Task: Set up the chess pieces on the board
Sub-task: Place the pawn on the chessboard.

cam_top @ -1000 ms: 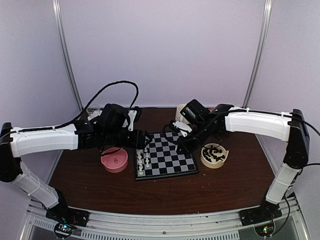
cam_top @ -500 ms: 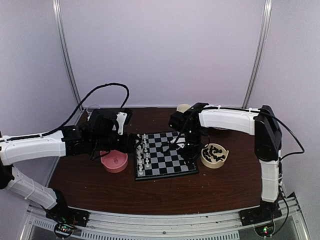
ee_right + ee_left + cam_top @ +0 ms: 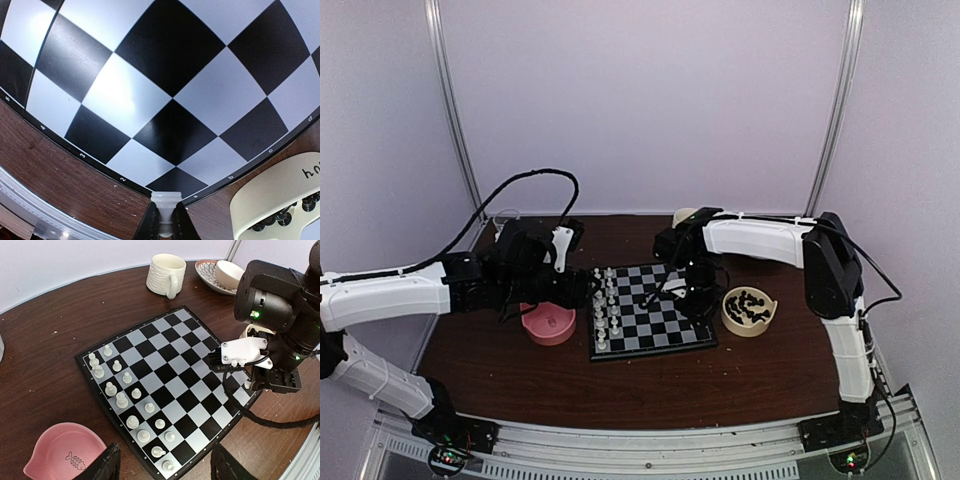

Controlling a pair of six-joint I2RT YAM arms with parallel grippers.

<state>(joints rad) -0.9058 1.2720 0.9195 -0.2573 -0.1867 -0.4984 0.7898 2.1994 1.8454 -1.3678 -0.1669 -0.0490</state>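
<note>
The board (image 3: 660, 312) lies mid-table; it also shows in the left wrist view (image 3: 170, 360) and the right wrist view (image 3: 170, 65). White chess pieces (image 3: 606, 308) stand in two columns along its left side, also in the left wrist view (image 3: 122, 400). My right gripper (image 3: 692, 300) is shut on a white chess piece (image 3: 166, 207), base forward, just above the board's right near corner. My left gripper (image 3: 582, 287) hangs open and empty over the board's left edge; its fingers (image 3: 107, 465) frame the white rows. Black pieces (image 3: 748, 305) lie in a cream bowl.
The cream bowl (image 3: 748, 320) sits right of the board, close to my right gripper (image 3: 165, 212); its rim shows in the right wrist view (image 3: 280, 195). A pink bowl (image 3: 549, 322) sits left of the board. A white mug (image 3: 165, 274) and a patterned dish (image 3: 225, 272) stand behind it.
My right arm has folded in and its gripper has moved from the board's far right down to its right near corner. My left gripper has drawn back slightly to the left.
</note>
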